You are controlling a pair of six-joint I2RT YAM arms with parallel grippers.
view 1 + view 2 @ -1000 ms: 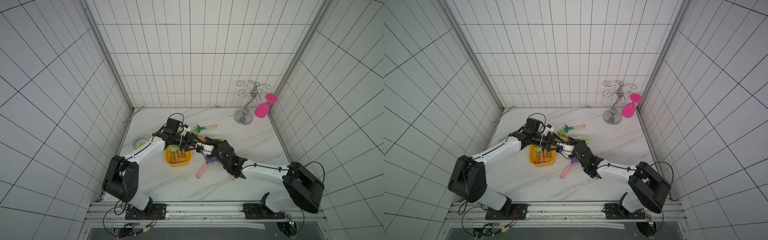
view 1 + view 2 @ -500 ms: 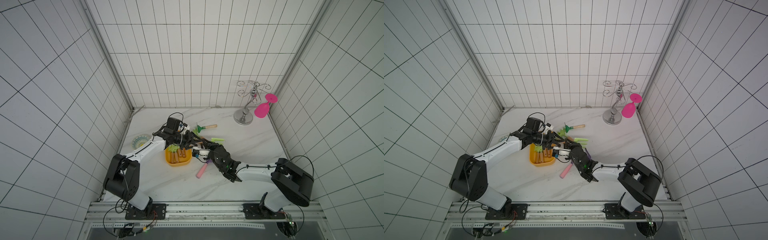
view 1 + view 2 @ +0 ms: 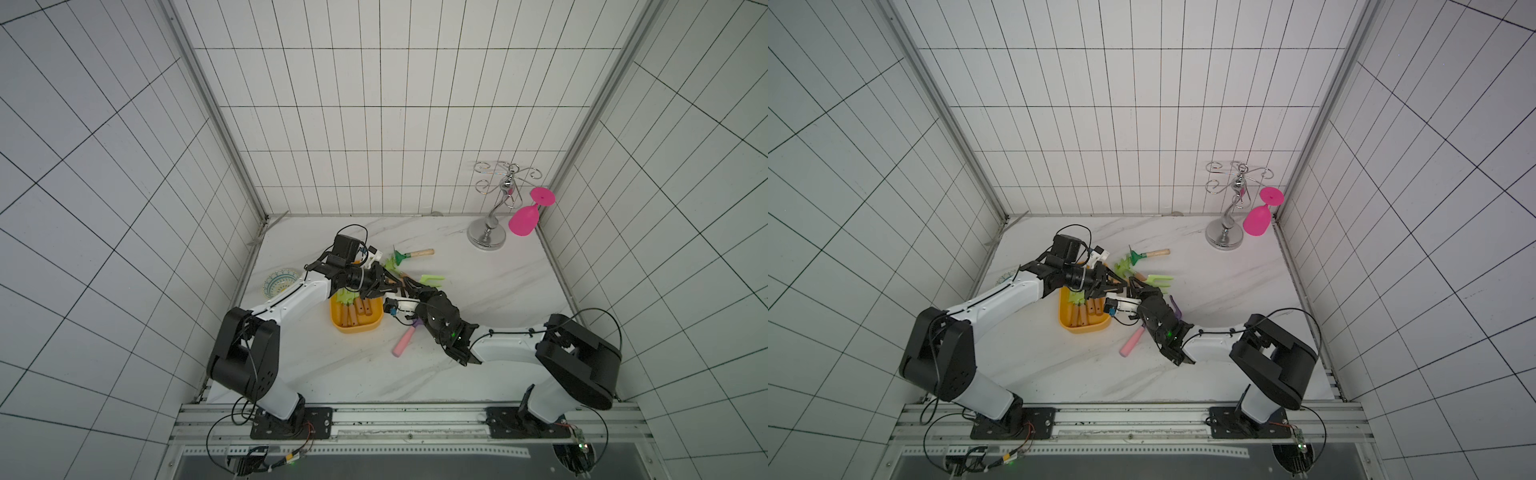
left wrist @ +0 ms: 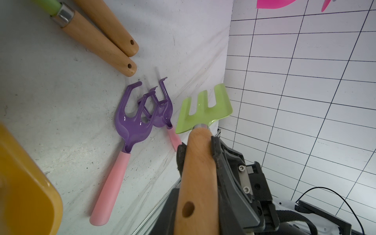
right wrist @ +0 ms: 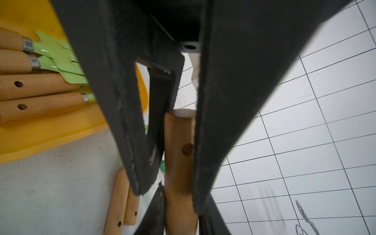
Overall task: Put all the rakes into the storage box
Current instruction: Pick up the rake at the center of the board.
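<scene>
Since a second ago the left gripper (image 3: 388, 283) has closed onto the wooden handle of the lime-green flat-tined rake (image 4: 203, 105); right gripper (image 3: 412, 291) clamps the same handle. Rake hangs off the desk (image 3: 457, 374), just beside the far right corner of the shallow yellow-orange plastic storage box (image 3: 356, 330), which holds other wooden-handled rakes (image 5: 40, 85) left of the desk's middle.

Storage box (image 4: 24, 183) blurry, cut at edge; rake (image 4: 196, 173) hdl cut too.
</scene>
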